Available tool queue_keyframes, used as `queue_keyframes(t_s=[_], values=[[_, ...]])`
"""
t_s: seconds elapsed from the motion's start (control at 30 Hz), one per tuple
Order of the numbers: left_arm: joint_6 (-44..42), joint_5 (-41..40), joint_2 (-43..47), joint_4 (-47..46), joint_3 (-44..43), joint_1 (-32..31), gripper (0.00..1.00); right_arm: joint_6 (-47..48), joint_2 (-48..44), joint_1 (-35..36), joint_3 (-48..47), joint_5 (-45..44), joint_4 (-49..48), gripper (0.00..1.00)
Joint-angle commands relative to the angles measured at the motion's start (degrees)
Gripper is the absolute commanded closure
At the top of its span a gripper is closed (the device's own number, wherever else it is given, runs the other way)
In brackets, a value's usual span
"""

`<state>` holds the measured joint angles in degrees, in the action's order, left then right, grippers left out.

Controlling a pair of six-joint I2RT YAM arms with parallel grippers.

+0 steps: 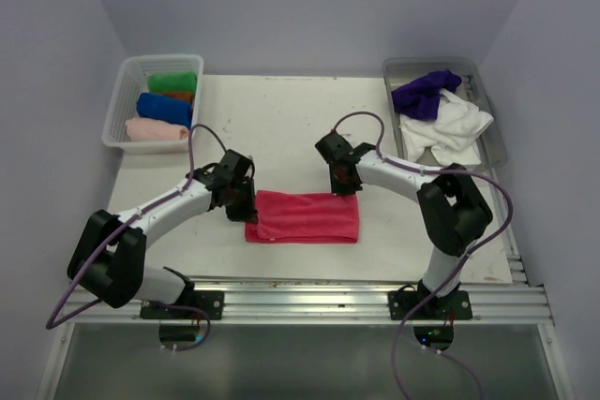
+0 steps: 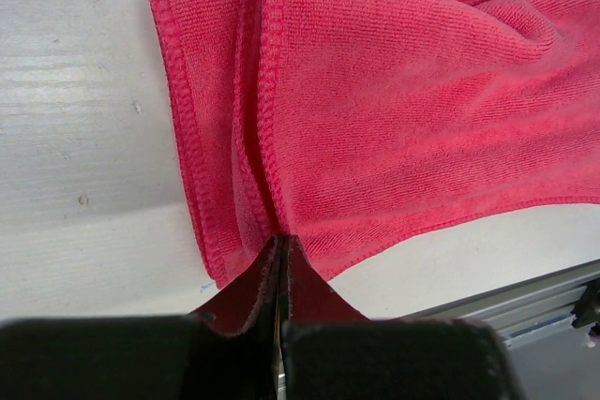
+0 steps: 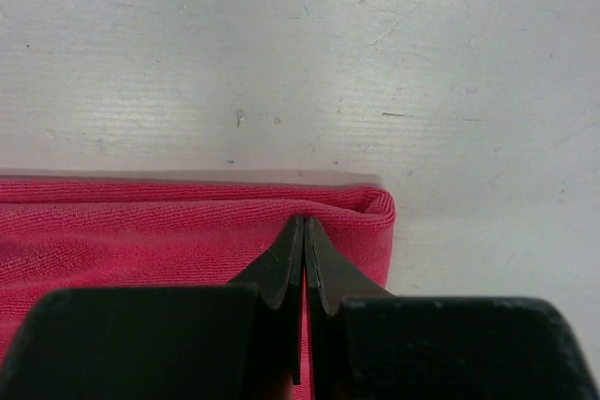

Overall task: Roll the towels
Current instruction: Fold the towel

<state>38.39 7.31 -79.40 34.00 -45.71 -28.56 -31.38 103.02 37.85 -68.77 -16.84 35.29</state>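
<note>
A hot pink towel, folded into a long strip, lies flat near the table's front between my two arms. My left gripper is at its left end, shut on a raised fold of the hot pink towel that runs into the fingertips. My right gripper is at the far right corner, jaws together on the hot pink towel's doubled far edge. A deep purple towel and a white towel lie crumpled at the back right.
A white lattice basket at the back left holds rolled green, orange, blue and pale pink towels. A grey metal tray holds the purple and white ones. A metal rail runs along the front edge.
</note>
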Motion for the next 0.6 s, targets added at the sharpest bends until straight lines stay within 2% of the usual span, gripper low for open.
queue_keyframes(t_s=[0.0,0.1,0.13,0.27,0.47,0.57], values=[[-0.51,0.43,0.91,-0.16,-0.78,0.26,1.00,0.53,-3.35,-0.75,-0.49,-2.41,-0.13,1.00],[-0.60,0.51,0.73,-0.25,-0.87,0.26,1.00,1.40,-3.53,-1.28,-0.40,-1.71,-0.13,1.00],[-0.60,0.60,0.73,-0.42,-0.78,0.26,1.00,1.58,-3.36,-1.37,-0.31,-1.36,-0.48,0.81],[-0.51,0.95,0.38,-0.86,-0.69,0.26,1.00,3.33,-2.57,-1.37,-0.66,1.98,-1.19,0.52],[-0.69,1.74,0.38,-1.13,-0.78,0.26,1.00,4.13,1.47,-1.37,-2.33,5.41,-0.66,0.48],[-0.69,2.00,0.29,-1.30,-0.78,0.26,1.00,3.60,2.36,-1.46,-1.98,5.24,-1.01,0.61]])
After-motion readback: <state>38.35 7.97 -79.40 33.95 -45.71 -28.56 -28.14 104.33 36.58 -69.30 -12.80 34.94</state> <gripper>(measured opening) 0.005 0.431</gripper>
